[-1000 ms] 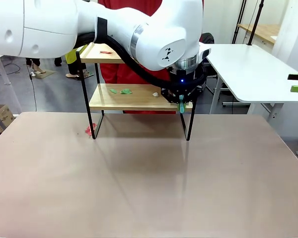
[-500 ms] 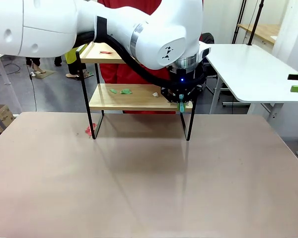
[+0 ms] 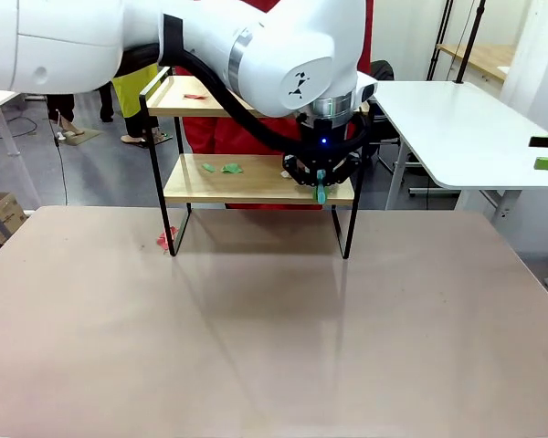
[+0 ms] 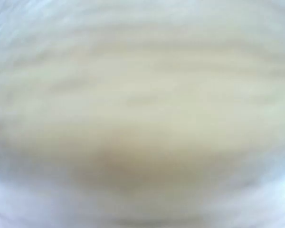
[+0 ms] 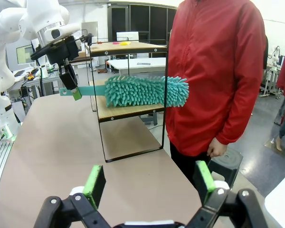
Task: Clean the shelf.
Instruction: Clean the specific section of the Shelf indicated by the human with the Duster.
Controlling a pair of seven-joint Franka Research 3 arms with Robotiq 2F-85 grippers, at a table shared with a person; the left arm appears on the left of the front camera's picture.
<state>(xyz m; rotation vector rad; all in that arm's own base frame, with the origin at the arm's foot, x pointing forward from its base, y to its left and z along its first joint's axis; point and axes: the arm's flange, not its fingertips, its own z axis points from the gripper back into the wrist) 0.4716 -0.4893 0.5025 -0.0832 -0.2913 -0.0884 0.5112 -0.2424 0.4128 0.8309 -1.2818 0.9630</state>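
The shelf (image 3: 247, 190) stands at the far side of the table, its lower board (image 5: 128, 111) and upper board (image 5: 128, 46) held in a thin black frame. My left gripper (image 3: 321, 187) hovers at the lower board's right end, shut on the handle of a teal fluffy duster (image 5: 147, 91). The duster's head lies along the lower tier. In the right wrist view the left gripper (image 5: 73, 91) pinches the handle's end. Green scraps (image 3: 221, 167) and a white scrap (image 3: 286, 173) lie on the lower board. My right gripper (image 5: 149, 183) is open and holds nothing. The left wrist view is a pale blur.
A person in a red jacket (image 5: 213, 71) stands behind the shelf. One red scrap (image 3: 194, 95) lies on the upper board, another (image 3: 164, 240) on the table by the shelf's left leg. A white table (image 3: 457, 128) stands at the right.
The left arm has shifted a little left and up, carrying the duster handle with it. The right gripper is unchanged.
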